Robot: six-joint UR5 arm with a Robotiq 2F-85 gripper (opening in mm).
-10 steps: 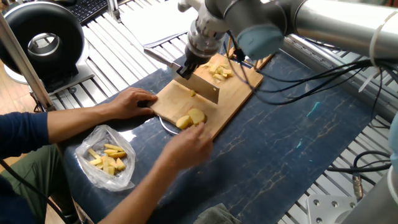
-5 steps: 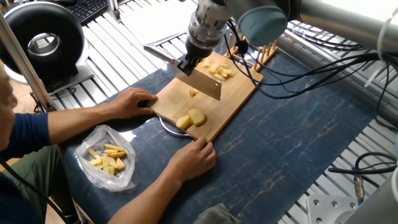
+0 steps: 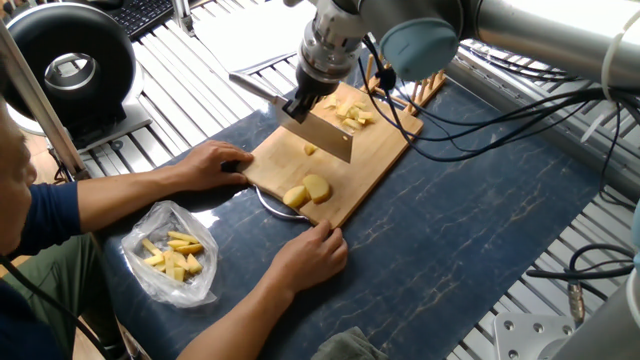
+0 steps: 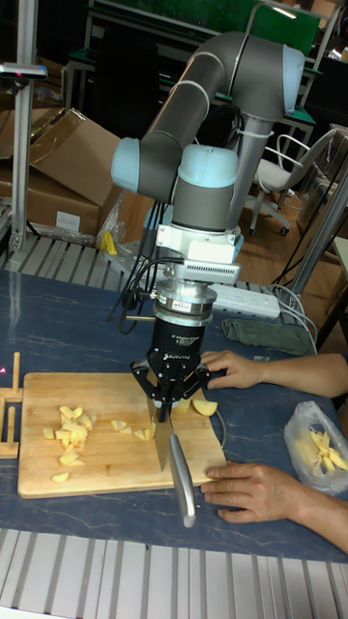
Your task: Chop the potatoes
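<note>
My gripper (image 3: 303, 103) (image 4: 172, 398) is shut on a knife (image 3: 326, 138) whose grey handle (image 4: 182, 476) sticks out sideways. The blade stands over the middle of the wooden cutting board (image 3: 380, 160) (image 4: 97, 462). Behind the blade, at the board's far end, lies a pile of small chopped potato pieces (image 3: 351, 115) (image 4: 70, 426). On the near end rest two larger potato chunks (image 3: 308, 189) (image 4: 203, 406). One small bit (image 3: 311, 150) lies just in front of the blade. I cannot tell whether the edge touches the board.
A person's one hand (image 3: 214, 165) holds the board's left side and the other (image 3: 312, 255) rests at its near edge. A clear plastic bag of yellow pieces (image 3: 174, 254) (image 4: 317, 448) lies near the person. A wooden peg rack (image 3: 404, 84) stands behind the board.
The person's right hand has drawn back from the large chunks to the board's near edge. The gripper and knife have risen slightly, then stayed still.
</note>
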